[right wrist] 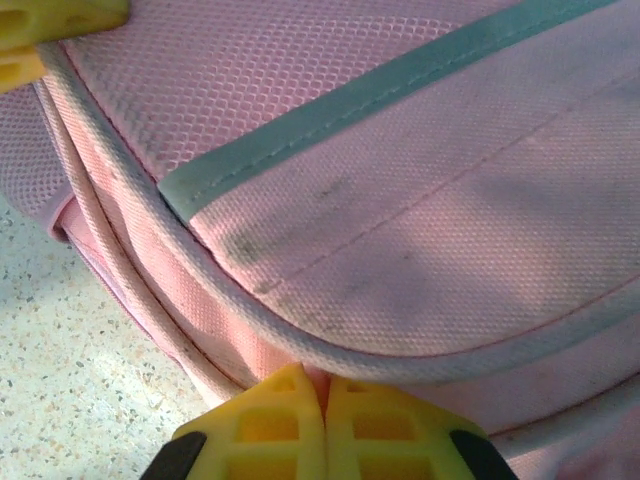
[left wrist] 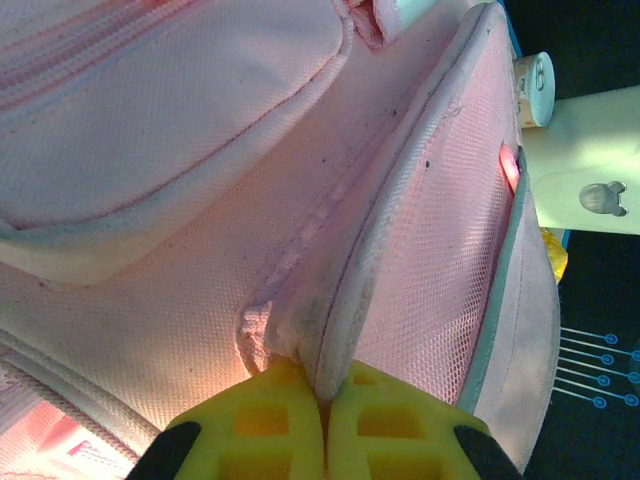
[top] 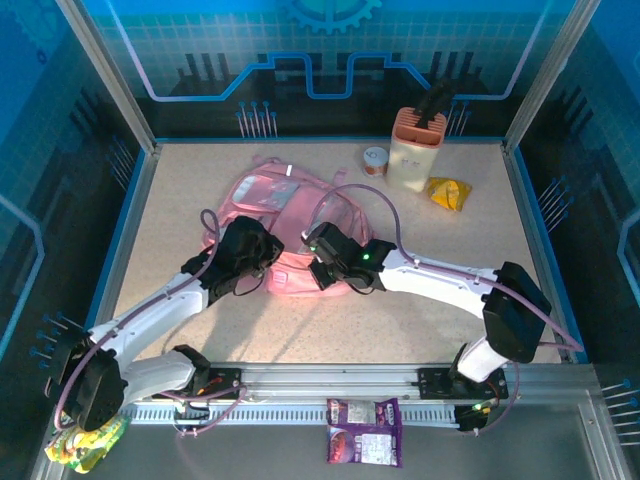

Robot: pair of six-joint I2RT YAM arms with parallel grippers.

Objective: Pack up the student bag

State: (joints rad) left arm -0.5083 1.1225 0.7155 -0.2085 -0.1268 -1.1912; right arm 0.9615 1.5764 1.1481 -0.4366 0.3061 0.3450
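Two arms, one pink backpack, both yellow pincers biting fabric.
On the speckled table [top: 440,250] the student bag [top: 268,200] lies flat near the middle, with a cream holder [top: 414,150] standing behind it. The left gripper [left wrist: 322,395] is pinched tight on the bag's grubby piped edge, and the right gripper [right wrist: 322,388] is clamped on a seam.

Probably a robotics lab cell: aluminium frame [top: 112,80], blue circuit-print walls [top: 330,60], speckled table [top: 450,240]

Both arms stretch inward to the bag [top: 265,190]. The left gripper [left wrist: 322,400], jaws together, pinches its seam; the right gripper [right wrist: 325,395], likewise closed, pinches piping at its near edge.
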